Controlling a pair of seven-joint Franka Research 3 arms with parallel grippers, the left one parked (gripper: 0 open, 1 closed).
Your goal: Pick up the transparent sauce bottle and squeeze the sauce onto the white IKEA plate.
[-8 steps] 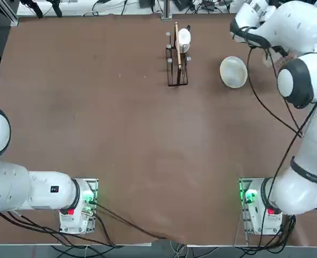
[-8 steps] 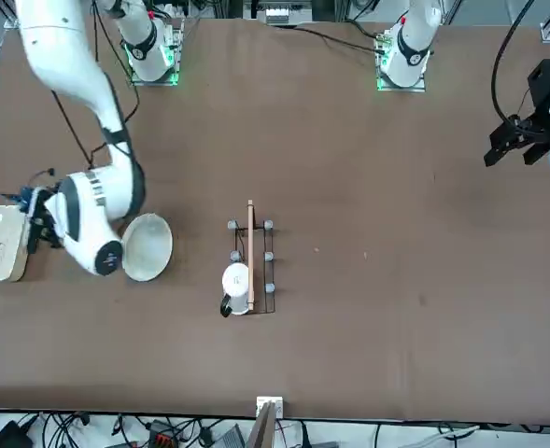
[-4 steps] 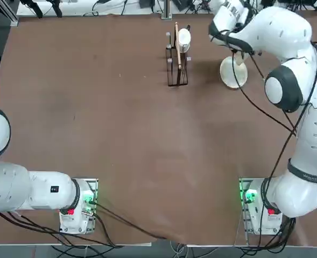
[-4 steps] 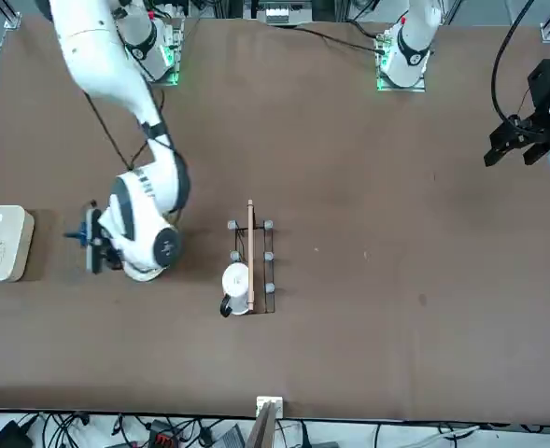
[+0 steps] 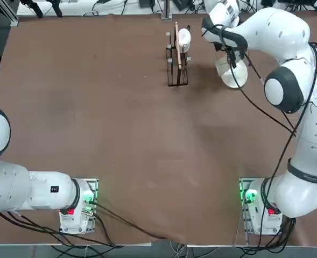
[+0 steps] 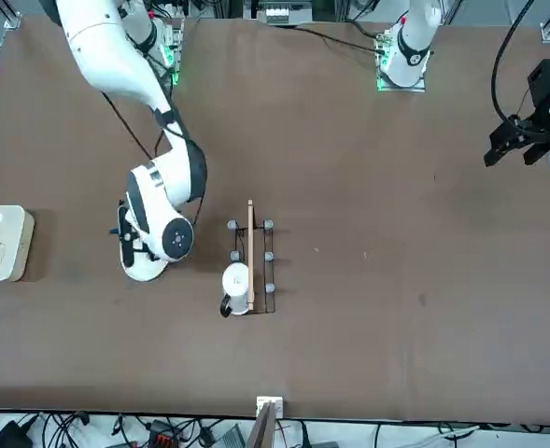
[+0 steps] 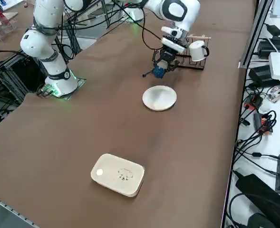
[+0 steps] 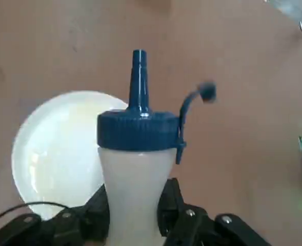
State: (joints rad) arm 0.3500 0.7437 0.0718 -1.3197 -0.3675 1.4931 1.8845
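Gripping the bottle (image 8: 135, 169) by its body, the claw (image 8: 135, 215) is clenched on it, one finger pressing each side, with the blue nozzle pointing out past the fingertips and the little tethered cap dangling off to one side. So the bottle is sitting right between the fingers, lifted off the worktop (image 5: 120, 134) and carried above it.

Just beyond the nozzle, the plate (image 8: 58, 148) is lying flat on the worktop. From the wrist it is showing behind and to one side of the bottle, not squarely under the tip. From the right side, the bottle (image 7: 158, 71) is hanging just off the plate's (image 7: 159, 98) far edge, toward the rack (image 7: 195, 56), and tilted with the nozzle angling downward.

That is where I think the trouble is waiting. If the squeeze is coming now, sauce may be landing on the rim or on the bare worktop, since the tip is looking off-centre. A hard pinch on such a soft body could also be spurting sauce past the plate, or letting the bottle slide in the grip. Farther along, the rack and its mug (image 7: 197, 50) are standing close to the wrist, so a wide swing could be knocking them.
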